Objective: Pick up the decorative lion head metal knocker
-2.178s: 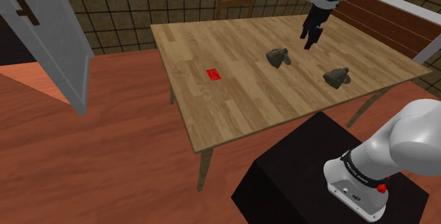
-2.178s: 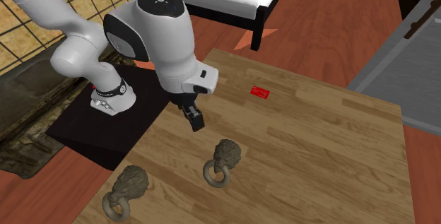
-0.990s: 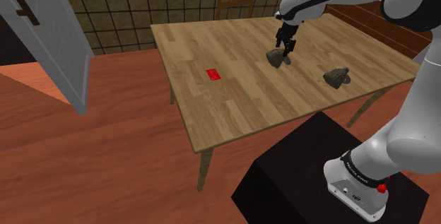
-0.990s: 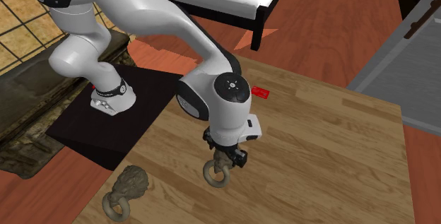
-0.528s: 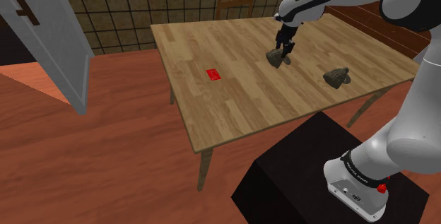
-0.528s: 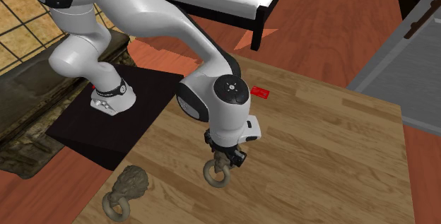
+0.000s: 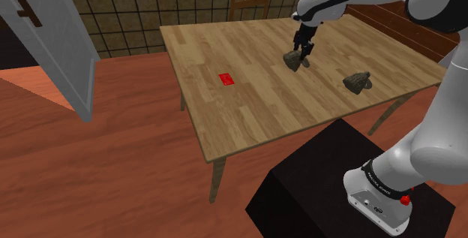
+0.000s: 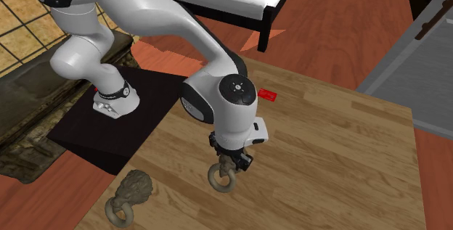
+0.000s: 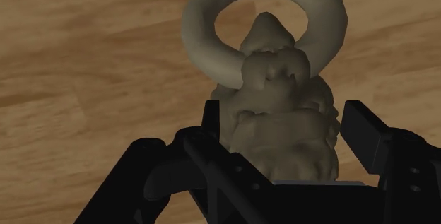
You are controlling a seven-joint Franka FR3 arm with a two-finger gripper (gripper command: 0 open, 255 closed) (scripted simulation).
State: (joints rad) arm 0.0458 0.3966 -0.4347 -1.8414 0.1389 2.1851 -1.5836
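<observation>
While the lion head knocker is pinched between the two black fingers of the gripper, one finger laid against each side of the head and the ring left free beyond the fingertips, the grasp is judged to be made and the lift not yet begun; the knocker appears to be resting on the wooden table. Read across the table in the shoulder view, a small red card is found towards the left. The clasped knocker is placed to the right of it and somewhat farther back. A second knocker of the same kind is set well apart to the right, nearer the black stand. A slow, straight rise is judged to be called for next, with the pinch kept firm, since the head is lumpy and the loose ring may swing and shift the weight once the table is left. Traced from left to right, the arm is seen with its hand pointed steeply down over the knocker, its white upper links carried up and to the right past the picture's edge, and its base planted on the stand at the lower right.
</observation>
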